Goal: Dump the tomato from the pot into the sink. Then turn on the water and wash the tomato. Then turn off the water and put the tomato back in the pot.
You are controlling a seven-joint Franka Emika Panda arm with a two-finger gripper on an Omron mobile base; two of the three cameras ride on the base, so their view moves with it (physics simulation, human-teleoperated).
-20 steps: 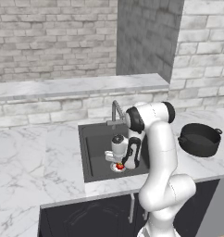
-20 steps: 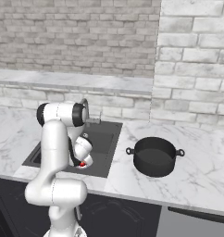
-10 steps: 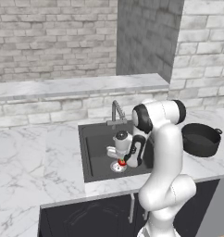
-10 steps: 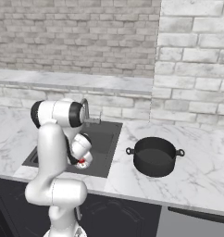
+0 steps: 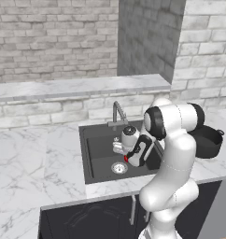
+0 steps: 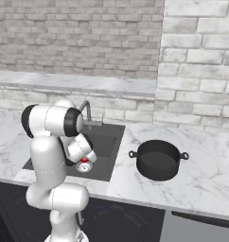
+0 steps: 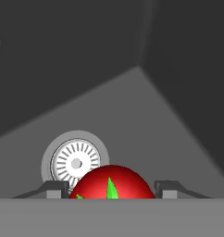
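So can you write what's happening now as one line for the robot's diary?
gripper: shut on tomato | tomato: above sink, near drain | pot: upright on counter, right of sink

Even flat rendered light, sharp (soft shading inside sink [image 5: 101, 161]).

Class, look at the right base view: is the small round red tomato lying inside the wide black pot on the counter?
No. The wide black pot sits empty, while the small red tomato is over at the dark grey sink.
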